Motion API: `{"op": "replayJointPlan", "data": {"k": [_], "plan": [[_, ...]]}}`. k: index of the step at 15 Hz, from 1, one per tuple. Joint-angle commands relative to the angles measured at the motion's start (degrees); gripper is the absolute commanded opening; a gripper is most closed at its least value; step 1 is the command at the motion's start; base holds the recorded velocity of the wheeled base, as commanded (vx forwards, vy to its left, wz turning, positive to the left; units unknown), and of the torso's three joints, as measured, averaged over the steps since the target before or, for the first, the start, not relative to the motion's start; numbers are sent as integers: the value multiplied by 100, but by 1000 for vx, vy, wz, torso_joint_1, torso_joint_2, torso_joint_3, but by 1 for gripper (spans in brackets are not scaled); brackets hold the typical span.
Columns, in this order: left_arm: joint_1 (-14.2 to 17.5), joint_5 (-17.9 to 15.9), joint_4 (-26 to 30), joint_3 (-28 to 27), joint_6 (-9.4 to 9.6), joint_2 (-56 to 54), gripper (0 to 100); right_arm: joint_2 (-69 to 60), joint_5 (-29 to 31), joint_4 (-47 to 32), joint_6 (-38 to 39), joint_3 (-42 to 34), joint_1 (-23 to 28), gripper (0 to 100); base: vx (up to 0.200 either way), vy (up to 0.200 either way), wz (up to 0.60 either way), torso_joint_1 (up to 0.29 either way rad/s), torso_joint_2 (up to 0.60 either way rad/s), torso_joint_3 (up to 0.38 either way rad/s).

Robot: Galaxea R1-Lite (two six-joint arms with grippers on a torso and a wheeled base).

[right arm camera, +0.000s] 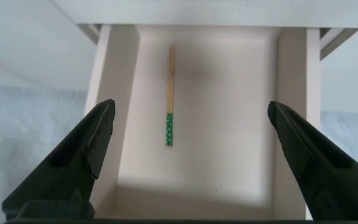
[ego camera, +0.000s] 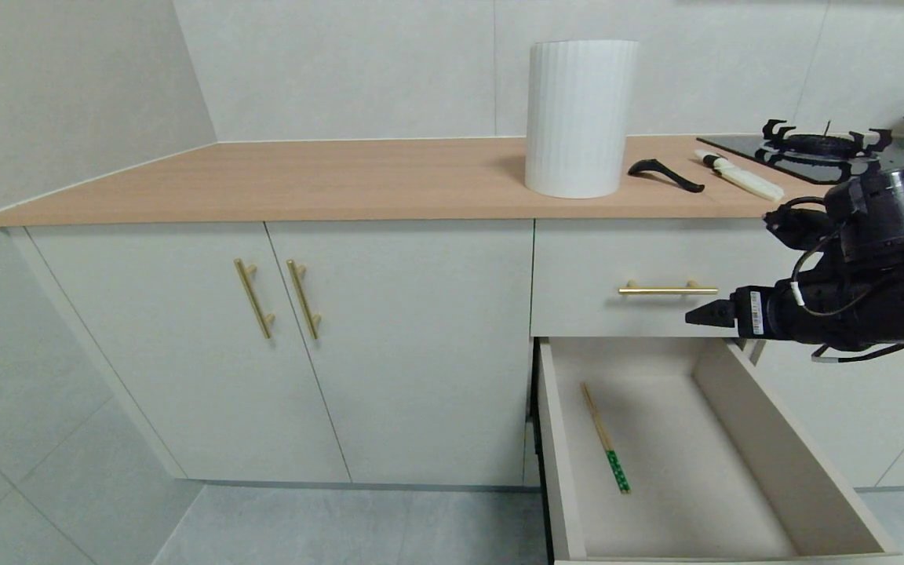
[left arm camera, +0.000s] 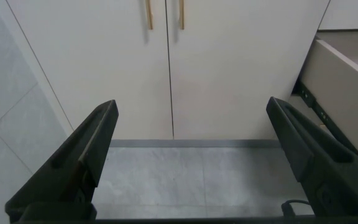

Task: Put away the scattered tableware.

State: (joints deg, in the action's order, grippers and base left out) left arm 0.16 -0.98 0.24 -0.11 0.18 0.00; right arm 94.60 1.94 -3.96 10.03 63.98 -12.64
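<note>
A pair of wooden chopsticks (ego camera: pixel 605 449) with green ends lies on the floor of the pulled-out lower drawer (ego camera: pixel 774 447), toward its left wall. On the wooden counter, a black curved utensil (ego camera: pixel 665 174) and a white-bladed knife (ego camera: pixel 738 176) lie right of a tall white ribbed container (ego camera: pixel 577 118). My right gripper (ego camera: pixel 697 315) hangs above the drawer's back right part, in front of the shut upper drawer. In the right wrist view this gripper (right arm camera: pixel 191 112) is open and empty over the chopsticks (right arm camera: pixel 169 96). My left gripper (left arm camera: pixel 192 107) is open and empty, facing the cabinet doors.
A gas stove (ego camera: pixel 821 149) sits at the counter's far right. The upper drawer carries a gold handle (ego camera: pixel 668 289). Two shut cabinet doors (ego camera: pixel 279 345) with gold handles stand left of the drawers, and they face the left gripper (left arm camera: pixel 166 62). Grey tile floor lies below.
</note>
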Motion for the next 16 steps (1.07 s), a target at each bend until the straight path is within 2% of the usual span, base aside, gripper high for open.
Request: {"op": "replayJointPlan", "data": {"k": [1, 4, 16], "plan": [[2, 1, 2, 2, -1, 0, 100, -64, 8, 9, -1, -26, -54, 100, 0, 0, 0, 36, -251, -198], [2, 1, 2, 2, -1, 0, 100, -47, 8, 71, -1, -26, -54, 100, 0, 0, 0, 87, -274, -287], [2, 1, 2, 2, -1, 0, 100, 243, 26, 387, -1, -122, -45, 100, 0, 0, 0, 162, -491, -301]]}}
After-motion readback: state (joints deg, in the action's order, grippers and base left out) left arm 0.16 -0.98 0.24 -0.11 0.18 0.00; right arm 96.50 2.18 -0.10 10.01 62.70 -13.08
